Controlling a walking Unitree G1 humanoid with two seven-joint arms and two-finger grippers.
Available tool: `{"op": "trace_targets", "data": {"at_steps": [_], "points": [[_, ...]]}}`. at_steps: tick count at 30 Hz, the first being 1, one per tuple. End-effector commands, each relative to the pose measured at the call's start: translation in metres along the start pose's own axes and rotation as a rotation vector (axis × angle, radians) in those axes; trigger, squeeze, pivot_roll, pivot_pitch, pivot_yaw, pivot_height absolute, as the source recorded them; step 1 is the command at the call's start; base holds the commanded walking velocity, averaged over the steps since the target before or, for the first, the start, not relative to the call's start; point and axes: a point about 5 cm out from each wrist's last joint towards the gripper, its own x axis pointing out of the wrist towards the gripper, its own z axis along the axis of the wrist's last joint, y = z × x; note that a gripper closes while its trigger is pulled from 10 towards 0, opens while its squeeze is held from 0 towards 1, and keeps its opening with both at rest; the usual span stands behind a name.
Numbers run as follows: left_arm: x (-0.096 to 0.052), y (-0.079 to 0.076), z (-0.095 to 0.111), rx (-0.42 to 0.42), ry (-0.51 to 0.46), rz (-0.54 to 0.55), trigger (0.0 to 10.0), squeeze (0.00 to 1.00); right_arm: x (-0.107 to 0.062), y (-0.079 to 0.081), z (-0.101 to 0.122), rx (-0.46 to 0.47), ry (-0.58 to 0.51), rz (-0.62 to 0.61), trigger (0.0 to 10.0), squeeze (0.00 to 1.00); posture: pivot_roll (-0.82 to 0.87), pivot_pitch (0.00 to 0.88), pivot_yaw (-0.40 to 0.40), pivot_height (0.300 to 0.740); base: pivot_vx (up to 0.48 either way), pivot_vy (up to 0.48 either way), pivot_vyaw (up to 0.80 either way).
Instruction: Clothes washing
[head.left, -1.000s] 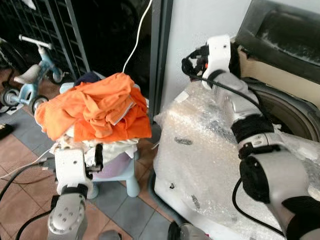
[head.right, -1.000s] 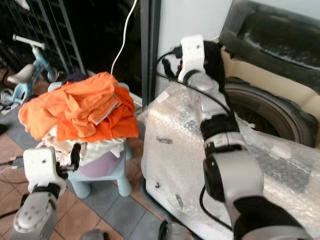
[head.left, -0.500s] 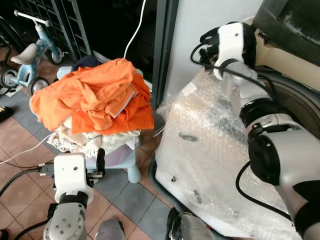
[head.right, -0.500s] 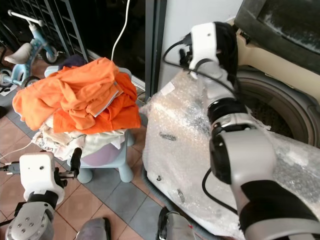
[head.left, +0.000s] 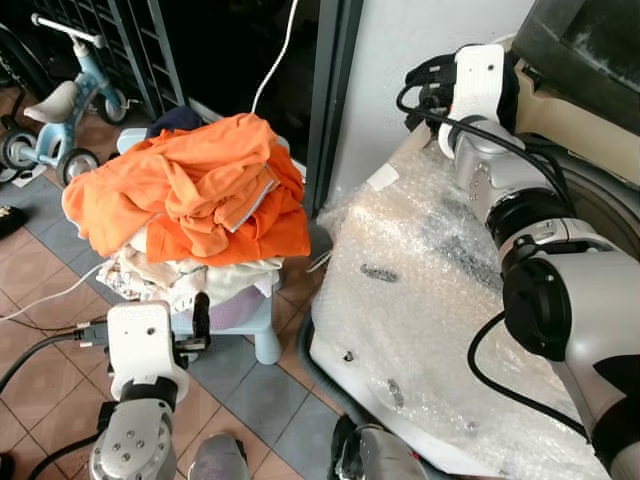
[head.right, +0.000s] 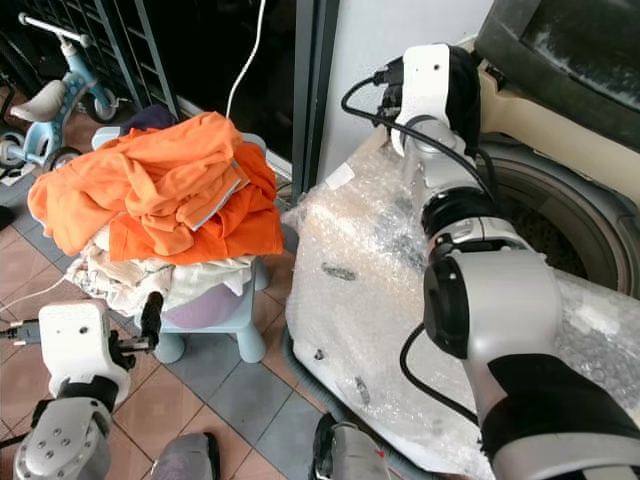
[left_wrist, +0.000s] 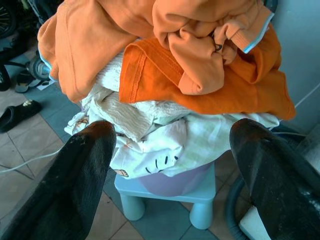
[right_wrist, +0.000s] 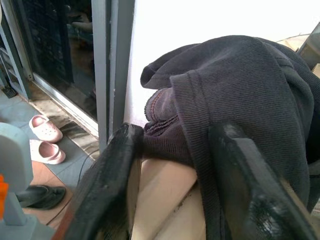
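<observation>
Right gripper (right_wrist: 172, 165): two long black fingers pinch a dark ribbed-knit garment (right_wrist: 240, 95), thick folded cloth bunched between and draped over them. Silver right arm reaches up over the bubble-wrapped washing machine (head.left: 420, 290); the wrap is clear, crinkled and scuffed dark in patches. Gripper sits at the machine's far corner, against the white wall (head.left: 400, 40), with a beige panel edge just under the garment in the right wrist view. Round tub opening (head.right: 560, 220) lies just beside the arm; raised dark lid (head.right: 570, 50) stands behind.

Left gripper (left_wrist: 172, 165): fingers spread wide, holding nothing, low near the tiled floor (head.left: 40, 300), pointed at the laundry pile.

Laundry: crumpled orange cotton clothes (head.left: 190, 195), soft folds, pale blue trim at one cuff. Beneath them lie cream and white fabrics (left_wrist: 145, 130), one coarsely knitted, one printed. Pile sits in a lilac plastic basin (left_wrist: 172, 182) on a small light-blue plastic stool (head.left: 262, 335).

Surroundings: pale blue children's tricycle (head.left: 60, 105), pink clogs (right_wrist: 45, 140), white cable (head.left: 275, 60) hanging against the dark doorway.
</observation>
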Motion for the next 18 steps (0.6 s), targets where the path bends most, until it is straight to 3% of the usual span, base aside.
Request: {"op": "trace_targets", "data": {"at_steps": [1,18], "points": [[-0.001,0.0008,-0.0048,0.006,0.03,0.014,10.0,0.0,-0.0009,-0.0092,-0.0144,0.019,0.072,-0.033,0.0,0.0,0.17,0.178,-0.094,0.74,0.0,0.0,0.0],[0.005,-0.0018,-0.0061,0.003,0.031,0.012,10.0,0.0,-0.0013,-0.0186,-0.0136,0.038,0.056,-0.069,0.0,0.0,0.17,0.161,-0.097,0.74,0.0,0.0,0.0]]}}
